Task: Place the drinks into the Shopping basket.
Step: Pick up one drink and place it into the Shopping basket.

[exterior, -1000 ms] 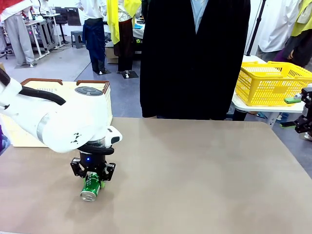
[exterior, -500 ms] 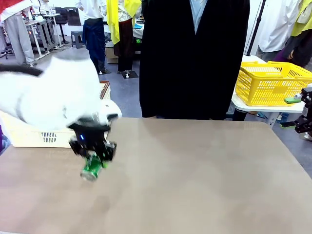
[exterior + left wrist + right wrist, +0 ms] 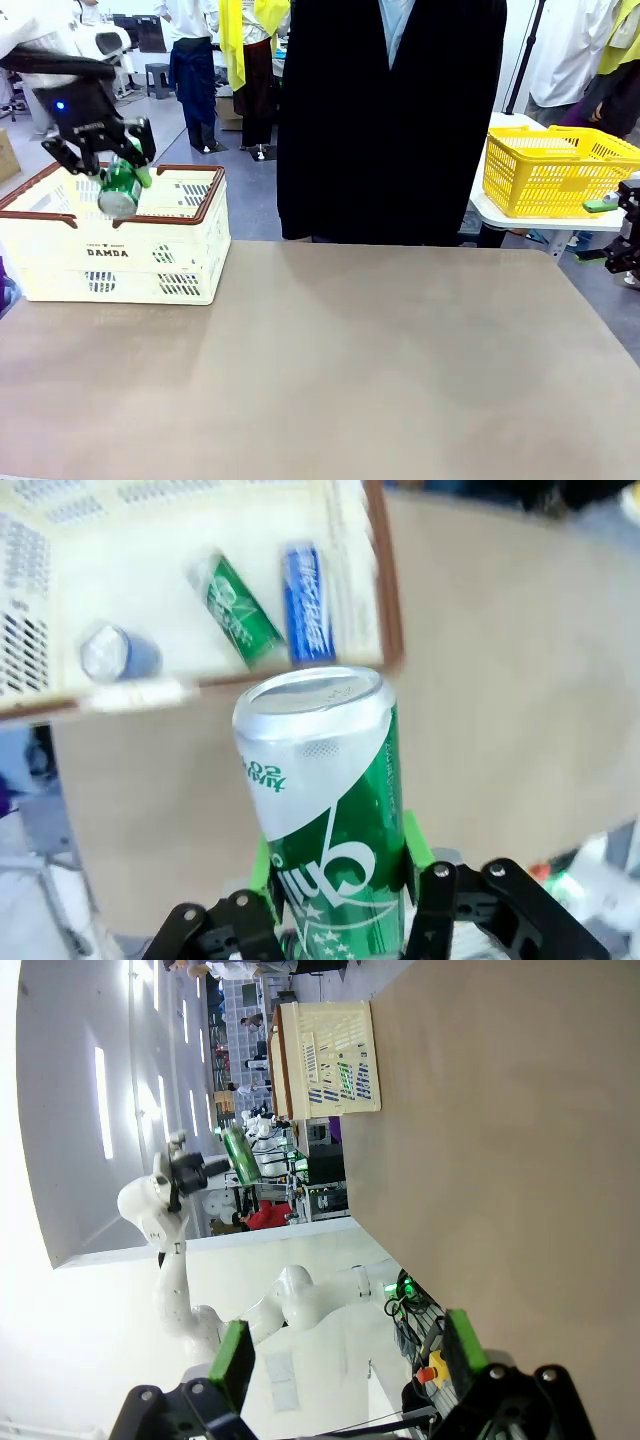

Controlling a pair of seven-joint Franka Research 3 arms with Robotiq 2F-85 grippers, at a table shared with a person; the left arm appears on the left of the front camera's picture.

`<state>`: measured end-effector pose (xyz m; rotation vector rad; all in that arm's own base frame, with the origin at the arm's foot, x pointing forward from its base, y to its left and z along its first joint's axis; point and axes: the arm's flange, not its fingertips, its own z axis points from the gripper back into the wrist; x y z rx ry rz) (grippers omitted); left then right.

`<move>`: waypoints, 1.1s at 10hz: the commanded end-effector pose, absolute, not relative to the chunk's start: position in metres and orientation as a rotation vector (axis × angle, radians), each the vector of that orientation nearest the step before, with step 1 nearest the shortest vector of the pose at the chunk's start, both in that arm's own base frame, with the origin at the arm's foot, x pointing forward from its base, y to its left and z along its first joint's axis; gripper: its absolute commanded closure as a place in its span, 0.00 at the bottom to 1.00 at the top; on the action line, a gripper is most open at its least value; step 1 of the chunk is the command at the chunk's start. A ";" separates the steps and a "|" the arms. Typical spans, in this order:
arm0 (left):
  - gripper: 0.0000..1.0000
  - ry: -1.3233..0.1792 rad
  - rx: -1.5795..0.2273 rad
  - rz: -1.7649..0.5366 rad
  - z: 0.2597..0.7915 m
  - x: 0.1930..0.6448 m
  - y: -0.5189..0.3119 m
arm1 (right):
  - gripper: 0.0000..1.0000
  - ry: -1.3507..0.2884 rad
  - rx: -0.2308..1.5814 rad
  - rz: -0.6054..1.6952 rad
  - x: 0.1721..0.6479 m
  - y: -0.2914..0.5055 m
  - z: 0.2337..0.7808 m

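A matte tan table (image 3: 400,360) under bright indoor light, with a person in a dark coat (image 3: 390,120) standing at its far edge and a yellow basket (image 3: 555,170) on a side table to the right. Beyond, a busy workroom with grey floor, other people and benches. At the table's left end, a cream crate (image 3: 130,250) with brown rim, "DAMDA" readable on its side. Held in the air above the crate's near rim by the left gripper (image 3: 100,140), fingers clamped on it: a green can (image 3: 120,187), tilted, silver end downward. Seen from the left wrist, white lettering on the held can's green body, not legible, and the can just outside the crate's rim. Lying on the crate floor: a second green can (image 3: 235,608), a blue can (image 3: 307,605) just beside it, and another blue can (image 3: 115,653) apart. Right gripper (image 3: 345,1360) at the table's right edge, green pads spread wide, holding nothing.
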<state>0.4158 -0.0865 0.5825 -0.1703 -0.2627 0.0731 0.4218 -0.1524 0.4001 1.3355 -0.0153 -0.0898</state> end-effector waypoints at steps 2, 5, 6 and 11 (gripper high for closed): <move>1.00 -0.223 -0.101 0.130 0.547 0.504 -0.081 | 0.00 -0.013 1.336 -0.068 0.420 -0.154 0.402; 1.00 -0.234 -0.122 0.147 0.528 0.506 -0.064 | 0.00 -0.013 1.336 -0.068 0.420 -0.154 0.402; 1.00 -0.234 -0.122 0.147 0.528 0.506 -0.064 | 0.00 -0.013 1.336 -0.068 0.420 -0.154 0.402; 1.00 -0.141 -0.172 0.073 0.562 0.545 -0.060 | 0.00 -0.013 1.336 -0.068 0.420 -0.154 0.402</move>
